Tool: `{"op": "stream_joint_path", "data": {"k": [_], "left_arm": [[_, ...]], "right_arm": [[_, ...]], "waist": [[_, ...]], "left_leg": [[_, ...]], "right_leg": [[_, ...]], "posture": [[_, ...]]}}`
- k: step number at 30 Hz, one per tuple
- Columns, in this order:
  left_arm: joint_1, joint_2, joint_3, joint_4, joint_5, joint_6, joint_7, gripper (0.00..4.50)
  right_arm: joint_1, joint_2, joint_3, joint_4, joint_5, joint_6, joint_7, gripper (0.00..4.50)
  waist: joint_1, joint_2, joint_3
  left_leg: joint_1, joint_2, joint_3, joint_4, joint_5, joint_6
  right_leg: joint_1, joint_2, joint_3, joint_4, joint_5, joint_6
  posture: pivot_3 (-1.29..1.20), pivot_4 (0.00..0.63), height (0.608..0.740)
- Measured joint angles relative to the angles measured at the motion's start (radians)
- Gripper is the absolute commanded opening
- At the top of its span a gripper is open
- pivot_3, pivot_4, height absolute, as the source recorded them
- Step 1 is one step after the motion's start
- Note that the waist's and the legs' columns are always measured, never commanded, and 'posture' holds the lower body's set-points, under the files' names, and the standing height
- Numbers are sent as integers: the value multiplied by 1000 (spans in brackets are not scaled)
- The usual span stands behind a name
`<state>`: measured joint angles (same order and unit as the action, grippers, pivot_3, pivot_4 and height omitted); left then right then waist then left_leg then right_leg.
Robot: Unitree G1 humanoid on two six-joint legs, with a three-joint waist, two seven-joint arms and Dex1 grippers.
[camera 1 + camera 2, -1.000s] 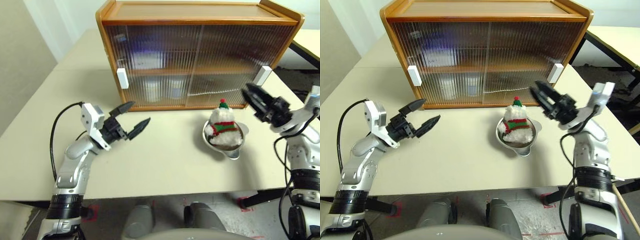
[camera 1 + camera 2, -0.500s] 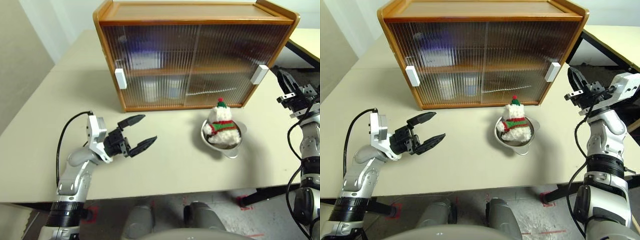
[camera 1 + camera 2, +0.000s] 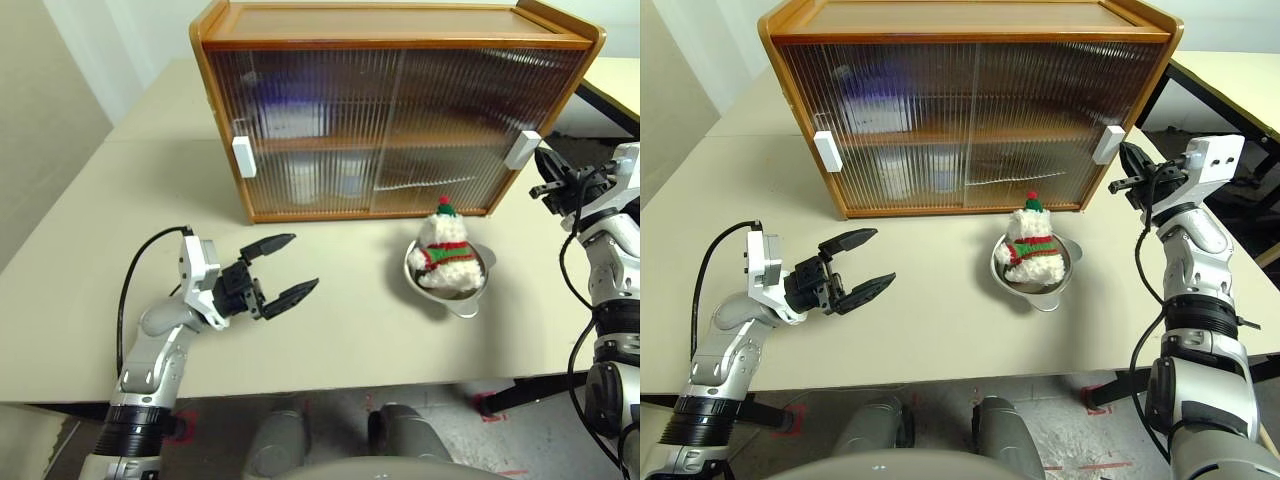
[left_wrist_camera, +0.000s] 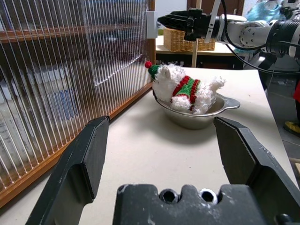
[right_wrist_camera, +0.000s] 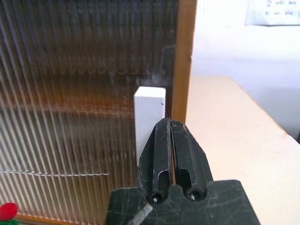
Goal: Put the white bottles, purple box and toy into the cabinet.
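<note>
**Toy is not yet in the cabinet; both doors are closed.**

The toy (image 3: pixel 443 246) sits in a metal bowl (image 3: pixel 447 280) on the table (image 3: pixel 340 330), just in front of the right half of the cabinet (image 3: pixel 395 105), so this part of the task is left to do. Behind the ribbed doors, pale and bluish shapes stand on the shelves; I cannot tell whether these are the white bottles and the purple box, but none of them lies on the table. The right gripper (image 3: pixel 1127 170) has its fingers pressed together with nothing between them, and it points at the white handle (image 3: pixel 1107 145) of the right door, near it; I judge it prepares to slide this door. The left gripper (image 3: pixel 280 270) hovers over the table with fingers spread wide, empty, well apart from the toy.
</note>
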<state>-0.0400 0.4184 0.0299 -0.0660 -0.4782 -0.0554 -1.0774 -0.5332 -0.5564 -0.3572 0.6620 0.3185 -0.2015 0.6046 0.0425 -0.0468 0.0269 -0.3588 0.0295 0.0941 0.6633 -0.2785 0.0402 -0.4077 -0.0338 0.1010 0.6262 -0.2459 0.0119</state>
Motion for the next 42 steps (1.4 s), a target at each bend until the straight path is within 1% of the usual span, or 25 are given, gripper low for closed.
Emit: {"op": "stream_joint_path", "data": {"k": [5, 11, 15, 27, 36, 42], "left_arm": [[0, 2, -3, 1, 0, 0, -5, 4500], [0, 15, -9, 3, 2, 0, -11, 4500], [0, 21, -11, 3, 6, 0, -15, 4500], [7, 24, -12, 2, 6, 1, -14, 4500], [6, 24, -12, 2, 6, 8, -8, 4500], [6, 17, -12, 2, 3, 16, -1, 4500]], "right_arm": [[0, 0, 2, 3, -11, 7, -31, 60], [-3, 5, 8, 2, -11, 24, -32, 60], [-11, 23, 26, 2, -8, 44, -18, 60], [-45, 27, 61, -6, -8, 73, 23, 60], [-45, 95, 114, -113, -9, 125, 38, 60], [-51, 131, 143, -136, -8, 153, 42, 60]], "waist": [[-2, 0, 0], [-4, 0, 0], [-5, 0, 0], [-5, 0, 0], [-6, 1, -1], [-5, 1, -1]], "left_leg": [[0, 0, 0, 0, 0, 0], [0, 0, 0, 0, 0, 0], [0, 0, 0, 0, 0, 0], [0, 0, 0, 0, 0, 0], [0, 1, 0, 0, 0, 0], [1, 1, 0, 0, 0, 0]], "right_leg": [[0, 0, 0, 0, 0, 0], [0, 1, 0, 0, 0, 0], [0, 1, 0, 0, 0, 0], [0, 0, 0, 0, 0, 0], [0, 0, -1, 1, 0, 0], [0, 0, -1, 1, 0, 0]], "posture": [[162, 0, 740], [164, 0, 740], [164, 0, 740], [170, 0, 740], [171, 0, 740], [179, 0, 740]]}}
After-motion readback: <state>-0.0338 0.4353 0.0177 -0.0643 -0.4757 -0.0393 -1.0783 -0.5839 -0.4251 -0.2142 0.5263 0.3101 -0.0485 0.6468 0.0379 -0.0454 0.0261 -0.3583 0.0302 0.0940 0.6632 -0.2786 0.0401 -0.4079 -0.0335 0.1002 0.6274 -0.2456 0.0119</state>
